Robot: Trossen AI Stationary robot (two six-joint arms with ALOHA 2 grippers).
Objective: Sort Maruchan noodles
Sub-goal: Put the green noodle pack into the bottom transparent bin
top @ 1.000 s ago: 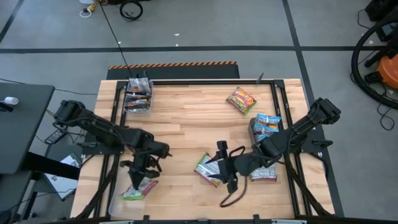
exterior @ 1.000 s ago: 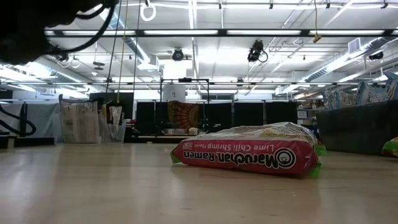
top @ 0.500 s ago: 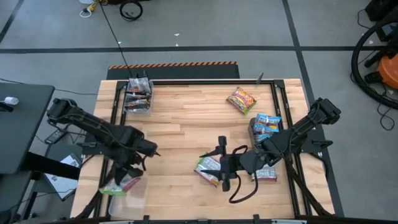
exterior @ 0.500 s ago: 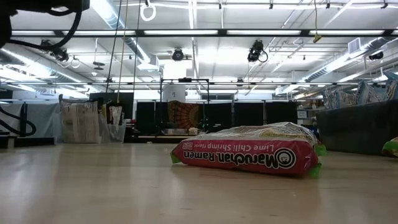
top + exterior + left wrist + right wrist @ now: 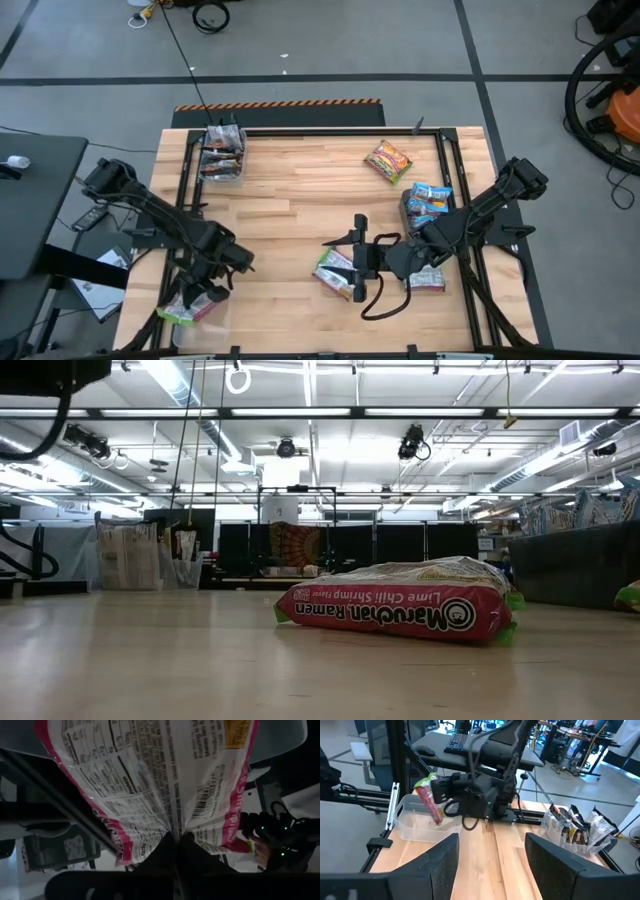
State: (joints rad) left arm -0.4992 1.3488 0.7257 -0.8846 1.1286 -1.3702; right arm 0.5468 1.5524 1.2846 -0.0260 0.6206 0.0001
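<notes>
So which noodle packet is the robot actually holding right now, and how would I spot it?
Start at the wooden table and go to its near left corner, where a clear plastic bin sits. Above the bin, the left gripper has its fingers pinched shut on a green-and-pink Maruchan packet. It is the only packet dangling in the air; the others lie flat or sit in bins.

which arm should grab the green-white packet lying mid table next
Right. The right hand hangs open right beside that green-white packet, while the left hand is shut on another packet over the clear bin at the table's left corner.
</notes>
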